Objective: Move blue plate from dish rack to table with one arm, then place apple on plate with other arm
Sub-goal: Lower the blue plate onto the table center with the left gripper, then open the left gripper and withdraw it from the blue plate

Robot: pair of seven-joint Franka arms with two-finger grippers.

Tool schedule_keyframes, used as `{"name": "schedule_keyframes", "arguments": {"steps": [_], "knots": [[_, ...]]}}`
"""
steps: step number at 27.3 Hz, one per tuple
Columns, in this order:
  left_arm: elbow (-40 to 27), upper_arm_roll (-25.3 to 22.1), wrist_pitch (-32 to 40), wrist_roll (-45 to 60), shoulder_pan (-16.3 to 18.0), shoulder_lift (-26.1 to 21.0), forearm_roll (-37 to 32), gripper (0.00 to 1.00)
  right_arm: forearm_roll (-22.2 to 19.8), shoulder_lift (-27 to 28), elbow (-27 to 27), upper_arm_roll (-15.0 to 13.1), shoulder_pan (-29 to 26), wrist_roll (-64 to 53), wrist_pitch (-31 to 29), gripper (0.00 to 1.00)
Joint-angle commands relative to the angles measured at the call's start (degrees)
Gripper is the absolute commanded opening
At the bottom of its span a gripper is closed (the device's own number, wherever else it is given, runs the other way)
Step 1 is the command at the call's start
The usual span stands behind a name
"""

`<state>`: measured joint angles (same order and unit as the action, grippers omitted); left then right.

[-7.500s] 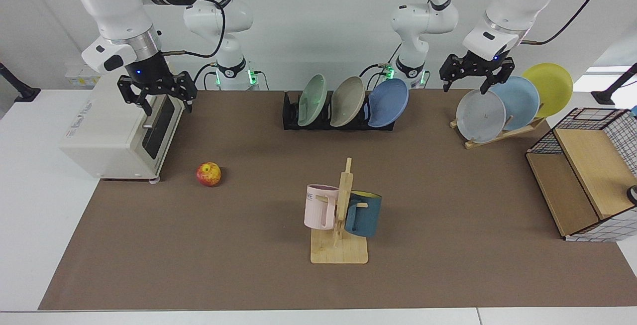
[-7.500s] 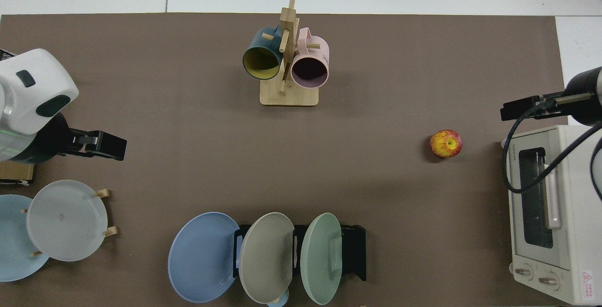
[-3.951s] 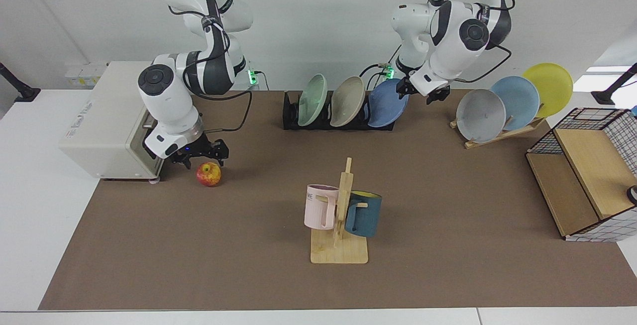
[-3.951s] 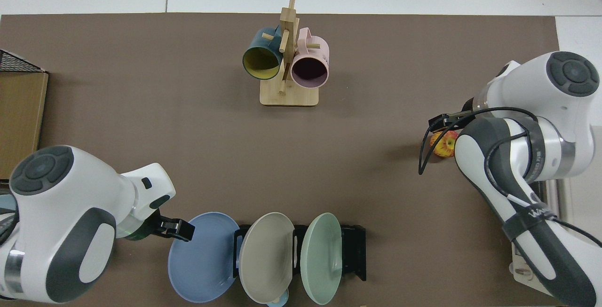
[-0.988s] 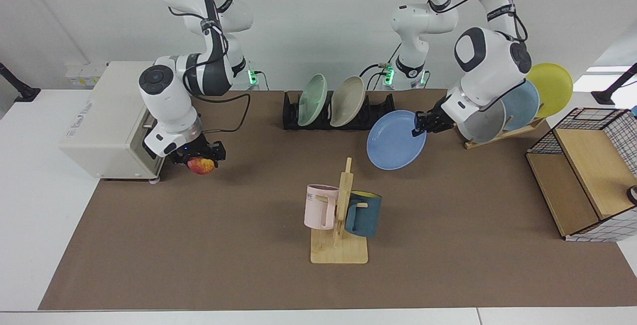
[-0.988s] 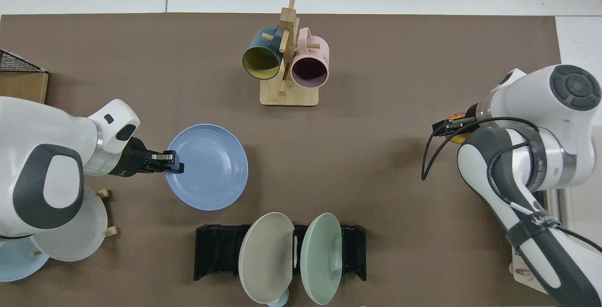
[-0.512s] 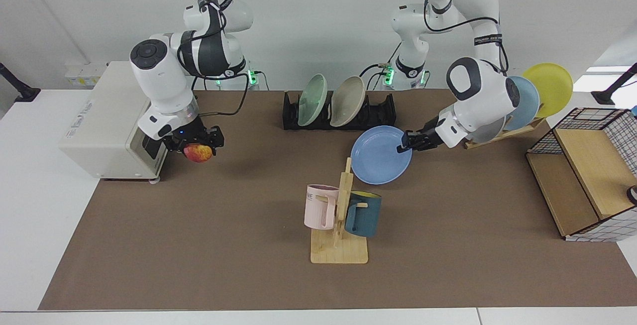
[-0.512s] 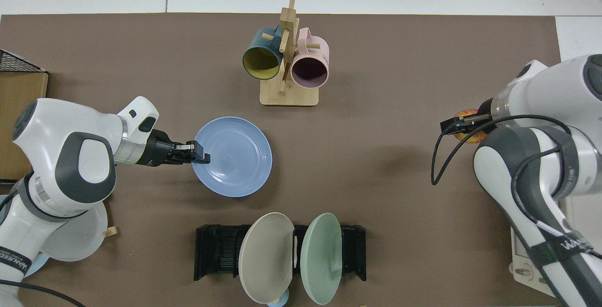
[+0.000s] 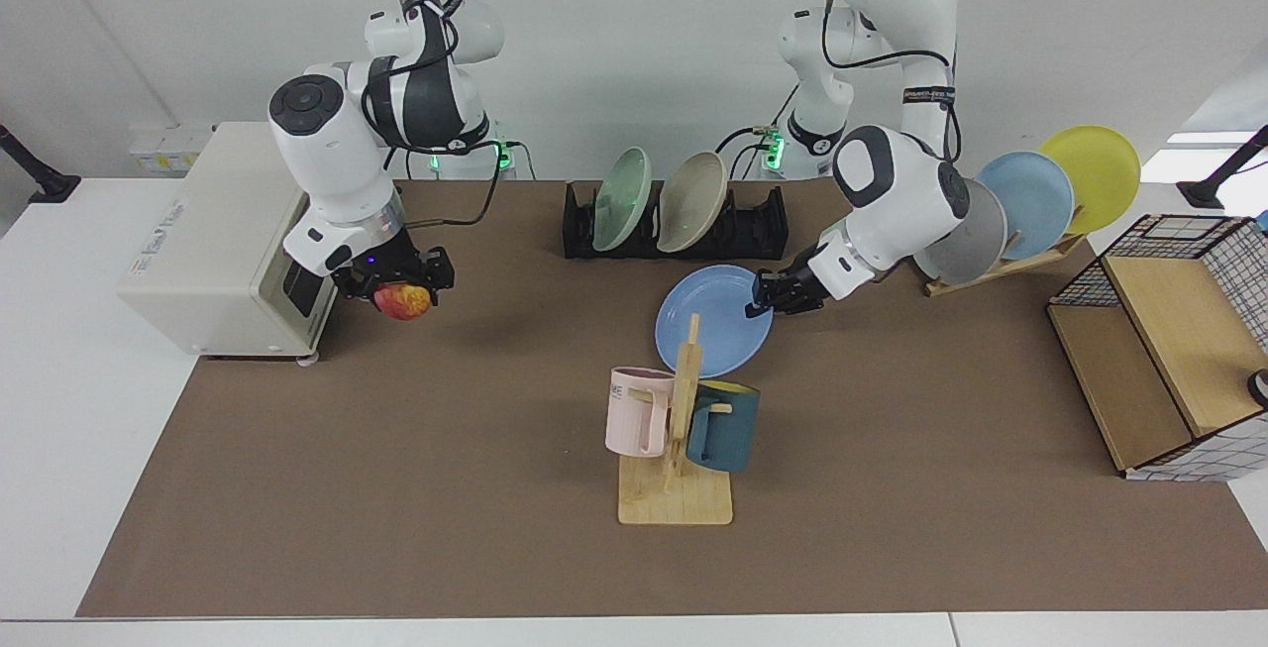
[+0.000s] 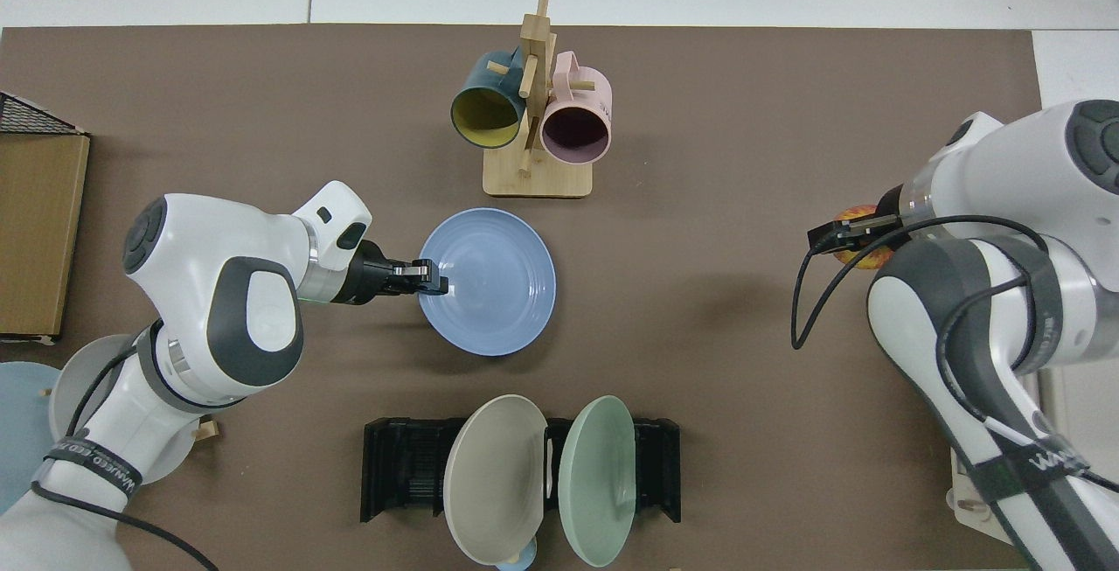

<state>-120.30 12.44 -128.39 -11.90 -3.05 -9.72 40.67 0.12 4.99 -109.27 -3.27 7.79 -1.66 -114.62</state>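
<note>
Above the table (image 9: 297,488), left gripper (image 9: 768,302) pinches the blue plate (image 9: 708,315)'s rim; right gripper (image 9: 401,292) clasps the apple (image 9: 402,301).

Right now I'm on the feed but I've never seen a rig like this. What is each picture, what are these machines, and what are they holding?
These are two robot arms at a table with a brown mat. One picture looks across the table at the arms; the other looks straight down.

The left gripper, at the right of the facing view, grips the blue plate by its rim. The plate is out of the black dish rack and sits just behind the wooden mug stand; from above it shows near the middle. Whether it touches the mat yet is unclear.

The right gripper holds the apple lifted above the mat, in front of the toaster oven.

Also there: a green and a beige plate in the rack, more plates on a wooden stand, a pink and a dark blue mug, and a wire-and-wood shelf.
</note>
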Motion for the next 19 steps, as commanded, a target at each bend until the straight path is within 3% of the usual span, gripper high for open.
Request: {"name": "schedule_keyframes", "arguments": {"steps": [1, 14, 19], "knots": [[-0.46, 0.83, -2.92, 0.47, -0.38, -0.83, 1.60, 0.00, -0.74, -0.42, 0.37, 0.01, 0.56, 1.92, 1.59, 0.00], [-0.90, 0.92, -6.79, 3.72, -1.87, -1.00, 0.29, 0.50, -0.74, -0.86, -0.15, 0.01, 1.35, 3.24, 1.77, 0.00], [-0.90, 0.92, -6.97, 4.25, -2.13, -1.00, 0.29, 0.57, -0.65, -1.04, -0.59, 0.01, 1.44, 4.12, 1.86, 0.00]]}}
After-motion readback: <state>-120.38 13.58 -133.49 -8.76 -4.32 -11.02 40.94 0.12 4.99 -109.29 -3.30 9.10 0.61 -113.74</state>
